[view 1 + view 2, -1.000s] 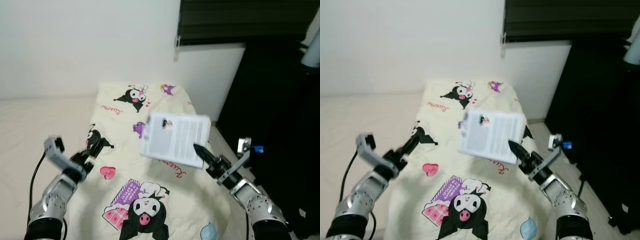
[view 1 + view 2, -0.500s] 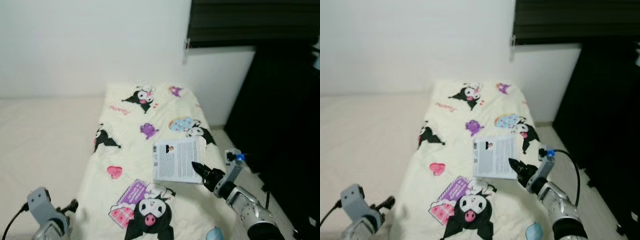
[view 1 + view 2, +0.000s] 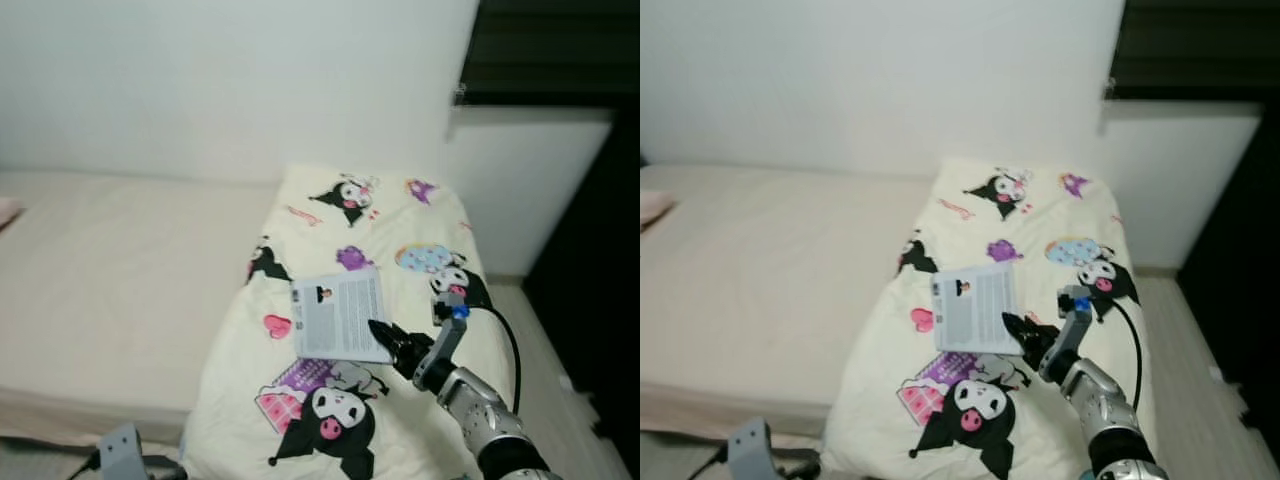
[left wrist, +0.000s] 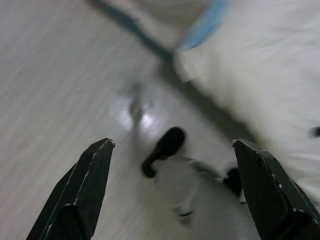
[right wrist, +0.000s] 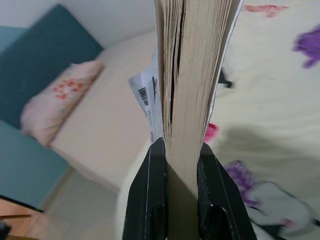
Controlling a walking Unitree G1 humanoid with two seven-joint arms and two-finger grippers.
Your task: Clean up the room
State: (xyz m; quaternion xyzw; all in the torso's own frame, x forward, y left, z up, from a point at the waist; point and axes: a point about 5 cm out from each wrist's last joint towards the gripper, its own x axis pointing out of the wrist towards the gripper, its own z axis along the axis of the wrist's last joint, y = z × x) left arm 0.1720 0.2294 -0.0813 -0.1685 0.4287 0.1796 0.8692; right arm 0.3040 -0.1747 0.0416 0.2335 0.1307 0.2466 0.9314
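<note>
The plain cream mattress (image 3: 120,280) lies bare on the robot's left, open to a reach. Beside it the cream cartoon-print blanket (image 3: 400,215) has free surface toward the white wall (image 3: 240,80), which closes off the far side. The white printed booklet (image 3: 340,315), clamped in the right gripper (image 3: 385,338), hangs over the blanket's middle. A dark cabinet (image 3: 620,300) bounds the narrow floor strip on the right. Near the left gripper (image 4: 170,150), blurred dark shapes, possibly the robot's foot, lie on the pale floor (image 4: 45,90)

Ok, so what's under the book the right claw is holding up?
The right claw is shut on the book, held above the cartoon-print blanket on the bed. A pink heart print shows beside it. The blanket patch directly behind the book is covered.
</note>
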